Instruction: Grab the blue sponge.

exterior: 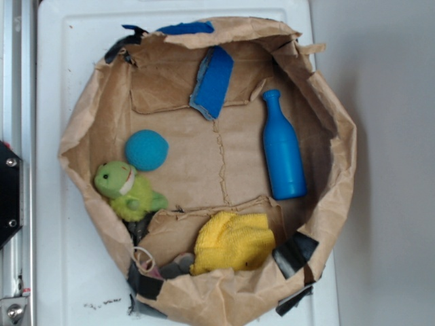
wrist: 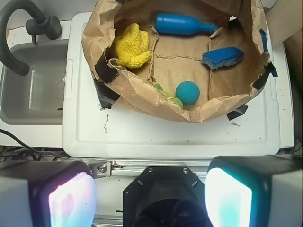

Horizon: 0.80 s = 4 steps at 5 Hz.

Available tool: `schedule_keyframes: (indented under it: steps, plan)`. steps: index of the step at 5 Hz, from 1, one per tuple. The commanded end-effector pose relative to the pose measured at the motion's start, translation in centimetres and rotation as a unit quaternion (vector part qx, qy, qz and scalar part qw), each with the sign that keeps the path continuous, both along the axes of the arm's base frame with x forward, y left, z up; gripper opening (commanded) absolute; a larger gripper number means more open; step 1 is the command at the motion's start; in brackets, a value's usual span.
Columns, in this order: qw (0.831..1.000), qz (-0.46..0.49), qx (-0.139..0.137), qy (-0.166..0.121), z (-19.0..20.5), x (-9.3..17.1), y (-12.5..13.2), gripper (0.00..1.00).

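The sponge (exterior: 213, 82) leans against the far wall of the paper bag (exterior: 326, 204), its long axis running roughly from that wall toward the bag's middle, pale layer along one edge. Inside the bag, the bottle (exterior: 283, 148) lies beside it, the ball (exterior: 146, 150) and green toy (exterior: 126, 191) sit nearer the opposite side, and the yellow cloth (exterior: 234, 242) farthest away. The claw (wrist: 150, 194) hangs spread and empty outside the bag, over the worktop (wrist: 142, 137) edge; the sponge lies well ahead of it, slightly right in the wrist view.

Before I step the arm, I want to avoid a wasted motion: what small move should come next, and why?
Probably advance the open gripper forward over the paper bag's rim toward the blue sponge. It sits outside the bag with nothing held, and the sponge lies inside, propped against the bag's wall, apart from the blue bottle.
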State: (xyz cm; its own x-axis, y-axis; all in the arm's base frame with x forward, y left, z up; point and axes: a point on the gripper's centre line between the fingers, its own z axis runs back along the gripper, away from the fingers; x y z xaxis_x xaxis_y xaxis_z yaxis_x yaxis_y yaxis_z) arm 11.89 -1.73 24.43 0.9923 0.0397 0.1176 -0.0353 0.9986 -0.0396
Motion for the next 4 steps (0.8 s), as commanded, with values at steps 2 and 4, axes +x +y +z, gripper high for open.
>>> schedule_keyframes:
  steps: [2, 4]
  plan:
    - [0.999, 0.046, -0.006, 0.003, -0.6, 5.0, 0.6, 1.0]
    - [0.977, 0.211, -0.01, -0.028, -4.1, 12.8, 4.8, 1.0]
